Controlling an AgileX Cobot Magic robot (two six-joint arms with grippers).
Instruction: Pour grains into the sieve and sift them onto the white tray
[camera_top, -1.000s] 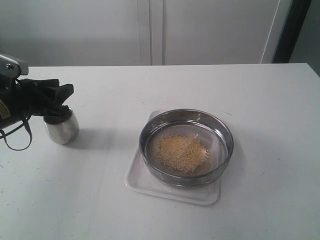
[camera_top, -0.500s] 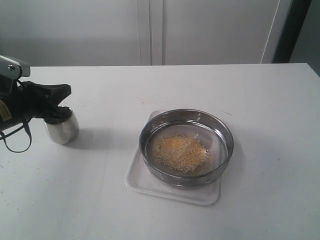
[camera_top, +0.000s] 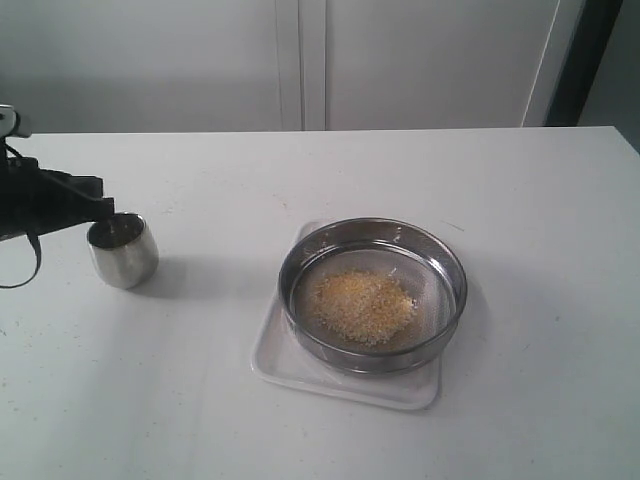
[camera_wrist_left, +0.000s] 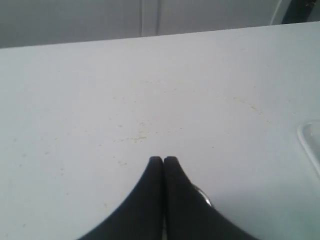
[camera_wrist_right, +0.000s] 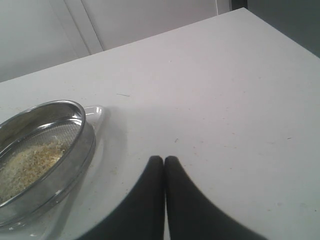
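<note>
1. Two grippers are seen closed and empty: the left gripper with its fingers pressed together, the right gripper likewise.
2. The left gripper is placed at the left edge of the exterior frame, just above the rim of the steel cup.
3. The grains are heaped in the sieve, right of centre.
4. The sieve is set on the white tray, on the counter.

1. No readable text, label, brand, number or sign in any view;
2. sieve, white tray, steel cup: plain surfaces; no legible marks;
3. table: bare white; nothing printed.
</note>
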